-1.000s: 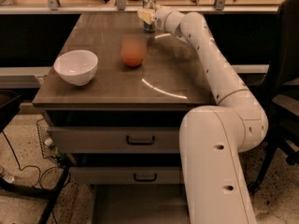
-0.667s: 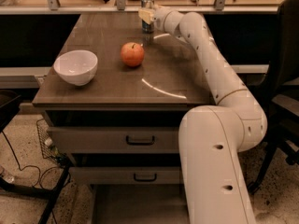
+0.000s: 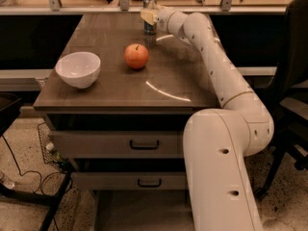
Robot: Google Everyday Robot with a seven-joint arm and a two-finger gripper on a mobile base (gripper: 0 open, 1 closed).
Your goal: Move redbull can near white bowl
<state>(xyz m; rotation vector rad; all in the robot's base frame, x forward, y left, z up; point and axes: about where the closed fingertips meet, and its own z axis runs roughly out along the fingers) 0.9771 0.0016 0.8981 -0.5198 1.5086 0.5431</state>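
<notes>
While looking down from the near side, showed a brown wooden counter (image 3: 168, 83) with three things on it, taken as a clock face with 12 o'clock at the far edge. Showed the redbull can (image 3: 150, 29) upright at about 12 o'clock, right by the far edge: slim, silver and blue, with a silver top. Showed the tool (image 3: 150, 16) at the can's upper half, cream-coloured and up against the can's side. Showed the tool pinching the can. Traced the white arm (image 3: 216, 66) from the tool back toward 4 o'clock, over the counter's right side, down to a bulky white body past the front right corner. Had a round orange-red apple (image 3: 136, 56) near the middle of the counter, at 7 o'clock from the can, near it but not touching. Had the white bowl (image 3: 78, 69) at about 9 o'clock, close to the left edge, upright, glossy and deep. Showed the bowl well apart from the can, with the apple roughly between them; from the bowl, found the can toward 1 o'clock. Showed two drawers (image 3: 115, 143) with dark handles beneath the counter, a dark chair (image 3: 293, 105) off at 3 o'clock, and loose cables (image 3: 29, 172) on speckled floor at 8 o'clock.
</notes>
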